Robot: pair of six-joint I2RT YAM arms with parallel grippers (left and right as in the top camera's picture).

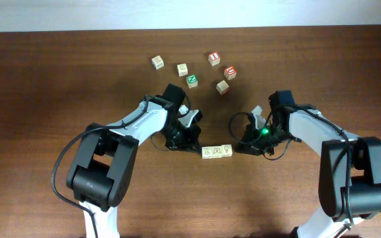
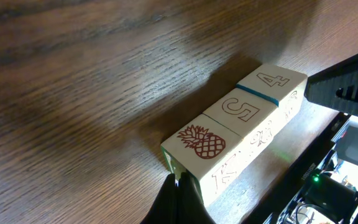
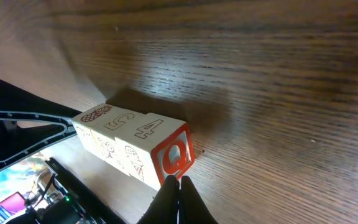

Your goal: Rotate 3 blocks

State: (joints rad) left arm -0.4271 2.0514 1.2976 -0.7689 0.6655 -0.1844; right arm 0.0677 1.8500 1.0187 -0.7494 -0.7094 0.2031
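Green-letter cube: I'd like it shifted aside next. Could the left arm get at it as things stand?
Probably yes. The green-letter cube stands apart from its neighbours, close to the left arm. The left gripper, though, is shut at the row of three blocks and must leave it first.

We see three pale-wood blocks [image 1: 217, 152] lying end to end in a tight row on the dark bench [image 1: 45, 99]: the pineapple block [image 2: 201, 142], the 5 block [image 2: 241, 109], and the 4 block [image 2: 273, 79], whose outer end bears a red-framed Q.
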